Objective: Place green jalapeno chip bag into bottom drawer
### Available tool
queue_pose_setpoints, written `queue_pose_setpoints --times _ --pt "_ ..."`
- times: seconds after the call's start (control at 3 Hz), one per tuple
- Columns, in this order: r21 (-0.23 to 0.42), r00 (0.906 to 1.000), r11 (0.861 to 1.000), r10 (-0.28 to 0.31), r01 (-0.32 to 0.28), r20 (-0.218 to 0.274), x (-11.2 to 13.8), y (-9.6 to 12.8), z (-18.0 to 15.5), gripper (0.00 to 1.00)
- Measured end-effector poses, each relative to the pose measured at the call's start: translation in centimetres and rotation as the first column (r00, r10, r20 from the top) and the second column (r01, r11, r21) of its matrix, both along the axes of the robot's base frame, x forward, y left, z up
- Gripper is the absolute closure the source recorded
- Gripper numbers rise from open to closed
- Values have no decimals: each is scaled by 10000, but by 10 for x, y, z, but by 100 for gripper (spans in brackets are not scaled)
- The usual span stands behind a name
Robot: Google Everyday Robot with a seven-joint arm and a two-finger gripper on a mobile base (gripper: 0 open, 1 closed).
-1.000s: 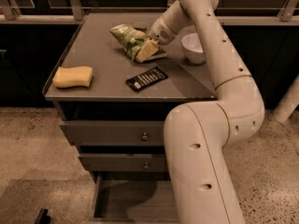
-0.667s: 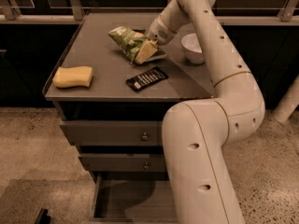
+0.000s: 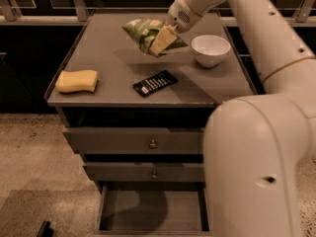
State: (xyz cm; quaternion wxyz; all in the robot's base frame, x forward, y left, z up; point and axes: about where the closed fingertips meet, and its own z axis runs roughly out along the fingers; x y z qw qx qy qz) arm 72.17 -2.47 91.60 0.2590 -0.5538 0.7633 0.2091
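The green jalapeno chip bag [image 3: 144, 33] is crumpled, green and white, and hangs lifted above the back middle of the cabinet top. My gripper [image 3: 163, 39] is shut on the bag's right side, its tan fingers [image 3: 161, 42] clamped over the foil. The white arm reaches in from the upper right. The bottom drawer [image 3: 150, 211] is pulled open below the two upper drawers, with a bare flat floor.
A yellow sponge [image 3: 76, 81] lies at the front left of the cabinet top [image 3: 98, 58]. A flat black wrapper [image 3: 154, 83] lies near the front middle. A white bowl [image 3: 210, 49] stands at the right. My large white arm link [image 3: 252, 167] covers the lower right.
The gripper has lifted the chip bag off the cabinet top; the bag now hangs above the surface. The sponge, wrapper and bowl stay where they were.
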Motion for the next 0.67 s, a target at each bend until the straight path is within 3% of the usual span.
queue_pose_setpoints --times 0.33,0.67 --pt "891 9864 9884 -1319 1233 983 -31 -34 63 100" --pt "2219 9509 9603 -2181 1690 2194 -92 -44 139 100"
